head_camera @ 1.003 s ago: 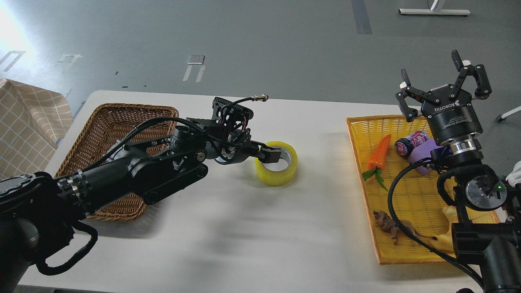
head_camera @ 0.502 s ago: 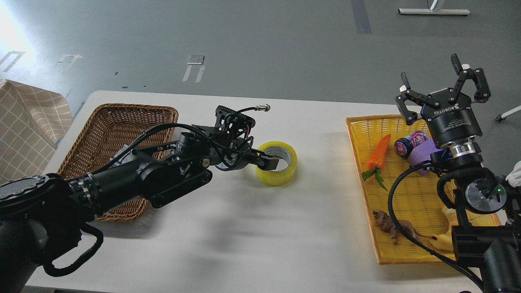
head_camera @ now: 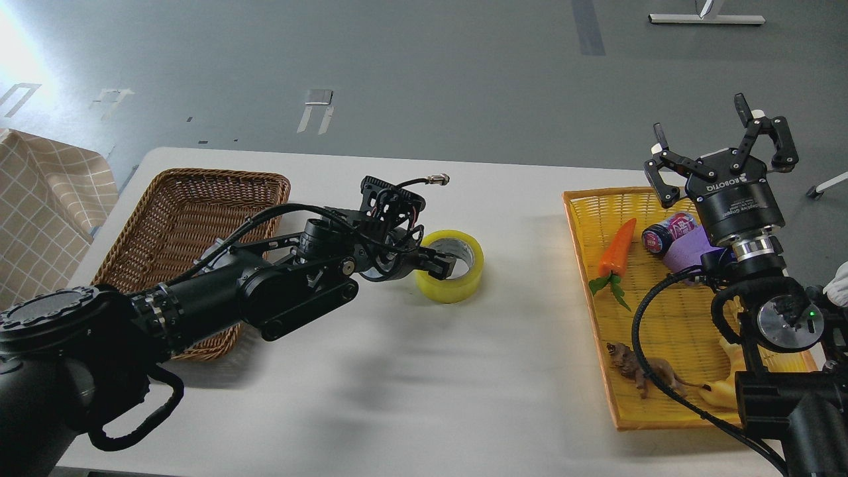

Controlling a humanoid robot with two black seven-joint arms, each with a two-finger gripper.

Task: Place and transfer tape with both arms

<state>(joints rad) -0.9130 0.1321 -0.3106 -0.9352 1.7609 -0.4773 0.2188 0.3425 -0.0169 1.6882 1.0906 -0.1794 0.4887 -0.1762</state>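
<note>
The tape (head_camera: 464, 283), a yellow roll with a grey-white core, lies flat in the middle of the white table (head_camera: 411, 384). My left gripper (head_camera: 434, 265) is at its left side. One finger is inside the core against the near-left wall; the other fingers are hidden behind the dark gripper body, so I cannot tell if it clamps the wall. My right gripper (head_camera: 722, 132) is open and empty, fingers spread and pointing up, raised over the far end of the yellow tray (head_camera: 609, 193).
A brown wicker basket (head_camera: 179, 199) stands at the left under my left arm. The yellow tray at the right holds a toy carrot (head_camera: 616, 248), a can (head_camera: 662, 233), a purple object (head_camera: 689, 255) and a brown animal figure (head_camera: 636, 371). A checked cloth (head_camera: 40, 199) is at far left.
My left arm has lowered and shifted right, and its finger has sunk deeper into the tape's core. The tape has not moved. My right gripper has dropped slightly.
</note>
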